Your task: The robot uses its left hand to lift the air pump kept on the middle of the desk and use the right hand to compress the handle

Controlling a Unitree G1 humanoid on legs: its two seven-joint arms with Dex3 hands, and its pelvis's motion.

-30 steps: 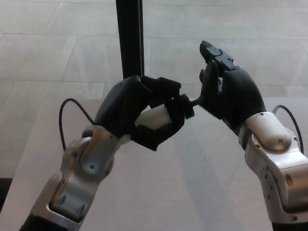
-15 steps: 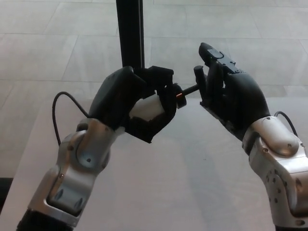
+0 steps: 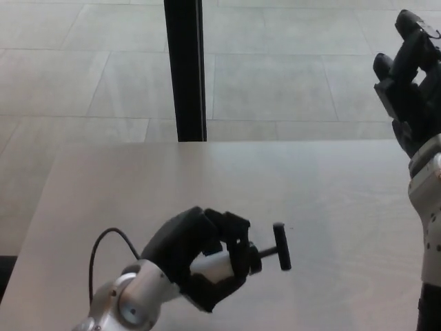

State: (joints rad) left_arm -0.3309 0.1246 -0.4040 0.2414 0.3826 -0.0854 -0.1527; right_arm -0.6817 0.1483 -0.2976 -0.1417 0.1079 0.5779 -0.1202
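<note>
Left hand clasps air pump, handle pointing right; right hand open.

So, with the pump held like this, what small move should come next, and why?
Probably lower the left hand a little further and set the pump down on the desk. The left hand grips the air pump low over the desk, with the handle drawn out on its rod. The right hand is open, raised at the far right and touches nothing, so the pressing seems to be over.

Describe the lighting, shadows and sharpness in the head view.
Head view: soft, even light; the desk shows a dull sheen and only faint shadows. The pump in the left hand looks sharp; the right hand is cut by the right edge.
</note>
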